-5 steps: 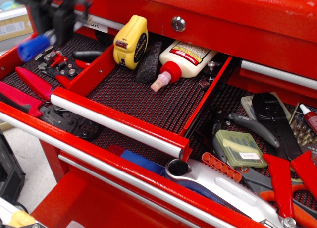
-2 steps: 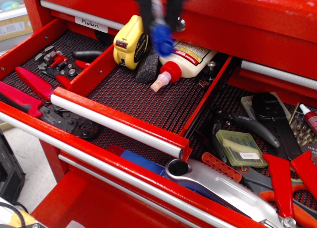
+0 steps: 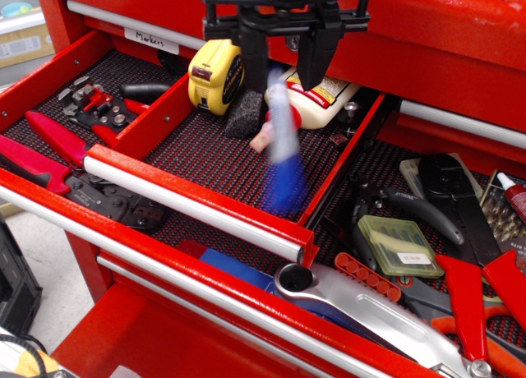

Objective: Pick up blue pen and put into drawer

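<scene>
My black gripper (image 3: 283,62) hangs above the back of the narrow red drawer (image 3: 345,160), its fingers (image 3: 253,62) spread apart and holding nothing. The blue pen (image 3: 283,160) is a motion-blurred streak below the gripper, white barrel up, blue cap down, in the air or just reaching the drawer's dark ribbed mat. The drawer's round silver bar handle (image 3: 193,207) runs across its front.
In the narrow drawer lie a yellow tape measure (image 3: 216,78), a dark block (image 3: 245,115) and a white glue bottle with a red tip (image 3: 308,99). Red pliers (image 3: 57,148) lie in the left compartment. The wider lower drawer (image 3: 246,300) holds several tools at the right.
The gripper carried the pen from the far left to above the narrow drawer, then opened. The pen has left the fingers and is dropping into the drawer.
</scene>
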Robot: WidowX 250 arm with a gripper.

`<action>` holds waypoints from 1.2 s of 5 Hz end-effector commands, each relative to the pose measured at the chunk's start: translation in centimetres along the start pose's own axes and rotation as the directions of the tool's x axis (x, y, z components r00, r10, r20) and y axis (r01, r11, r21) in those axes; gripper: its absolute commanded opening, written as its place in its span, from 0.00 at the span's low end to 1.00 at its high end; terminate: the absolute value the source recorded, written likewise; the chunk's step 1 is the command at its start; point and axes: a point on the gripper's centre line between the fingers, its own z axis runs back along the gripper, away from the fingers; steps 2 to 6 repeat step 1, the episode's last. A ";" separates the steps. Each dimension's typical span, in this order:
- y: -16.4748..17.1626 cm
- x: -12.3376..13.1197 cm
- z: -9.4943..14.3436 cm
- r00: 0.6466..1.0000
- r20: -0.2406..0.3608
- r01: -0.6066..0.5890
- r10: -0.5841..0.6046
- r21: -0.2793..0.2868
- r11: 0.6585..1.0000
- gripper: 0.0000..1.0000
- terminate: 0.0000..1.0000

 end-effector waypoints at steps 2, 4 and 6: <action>-0.1 0.9 1.3 0.999 0.034 -0.019 0.020 -0.034 0.999 1.00 1.00; -0.1 0.9 1.3 0.999 0.034 -0.019 0.020 -0.034 0.999 1.00 1.00; -0.1 0.9 1.3 0.999 0.034 -0.019 0.020 -0.034 0.999 1.00 1.00</action>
